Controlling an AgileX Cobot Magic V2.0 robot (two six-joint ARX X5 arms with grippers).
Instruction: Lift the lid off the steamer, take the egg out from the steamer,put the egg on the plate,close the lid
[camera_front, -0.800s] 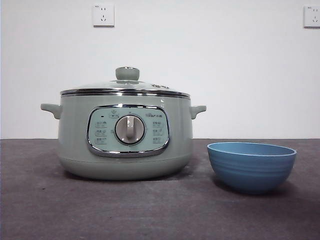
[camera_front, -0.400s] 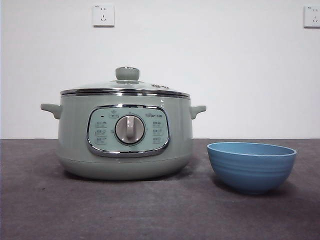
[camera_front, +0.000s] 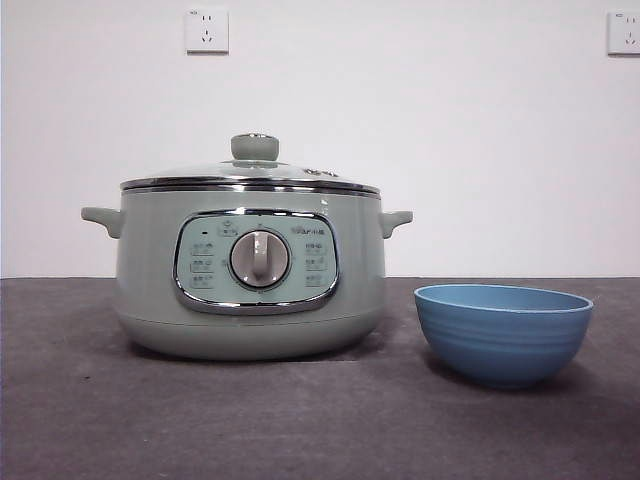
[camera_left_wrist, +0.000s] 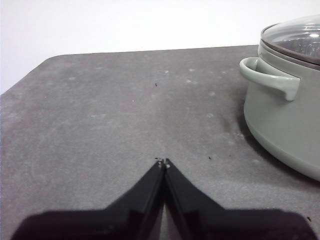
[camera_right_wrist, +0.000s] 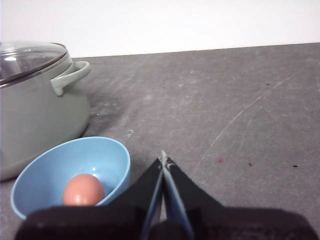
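Inside one bowl (camera_right_wrist: 100, 160), one egg (camera_right_wrist: 83, 190)

Lid on, egg in the bowl.
My steamer (camera_front: 250, 270), pale sage green with its dial facing front, stands upright wearing its glass lid (camera_front: 250, 172) seated flat on the rim. Just beside it sits the blue bowl (camera_front: 503, 333), upright, cradling a brown egg (camera_right_wrist: 83, 190).

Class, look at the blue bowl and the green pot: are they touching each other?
Apart. The front view shows a strip of bare table between the blue bowl and the green pot.
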